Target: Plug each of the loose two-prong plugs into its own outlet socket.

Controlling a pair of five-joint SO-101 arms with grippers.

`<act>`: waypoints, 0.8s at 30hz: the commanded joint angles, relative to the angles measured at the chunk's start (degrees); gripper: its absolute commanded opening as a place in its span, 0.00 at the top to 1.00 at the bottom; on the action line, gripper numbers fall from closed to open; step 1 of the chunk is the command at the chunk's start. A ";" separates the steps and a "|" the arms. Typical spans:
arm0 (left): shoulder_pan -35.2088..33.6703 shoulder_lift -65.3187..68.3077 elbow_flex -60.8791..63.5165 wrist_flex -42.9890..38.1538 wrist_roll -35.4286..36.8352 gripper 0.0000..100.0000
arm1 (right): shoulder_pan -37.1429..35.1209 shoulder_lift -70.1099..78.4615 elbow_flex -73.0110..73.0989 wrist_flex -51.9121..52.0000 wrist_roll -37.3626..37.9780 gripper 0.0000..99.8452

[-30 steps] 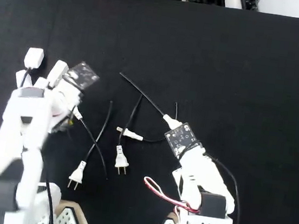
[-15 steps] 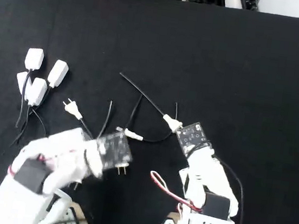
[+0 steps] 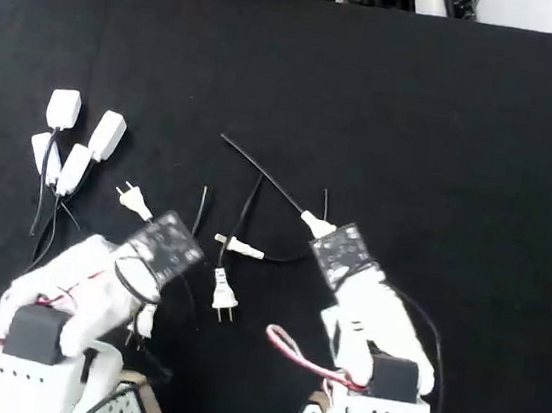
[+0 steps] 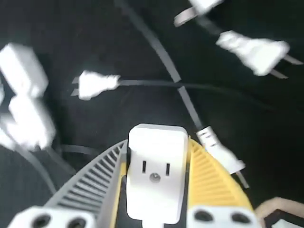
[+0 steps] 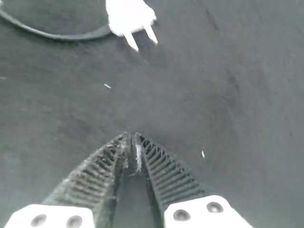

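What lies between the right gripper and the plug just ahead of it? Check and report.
Nothing visible. The right gripper, shut, faces the plug across bare black table. The plug's cord curves off to one side and does not cross the path.

Smooth white plastic with a slight gloss is seen on the outlet socket (image 4: 156, 175) held between the ribbed plastic fingers (image 4: 209, 175) of the left gripper (image 4: 156, 142), and ahead of it a plug (image 4: 97, 84) of white plastic with metal prongs is laid on matt black cloth (image 4: 71, 28).
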 commanded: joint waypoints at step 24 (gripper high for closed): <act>-22.90 0.00 20.62 -21.80 5.80 0.97 | -25.14 53.93 -41.71 -11.16 -12.48 0.89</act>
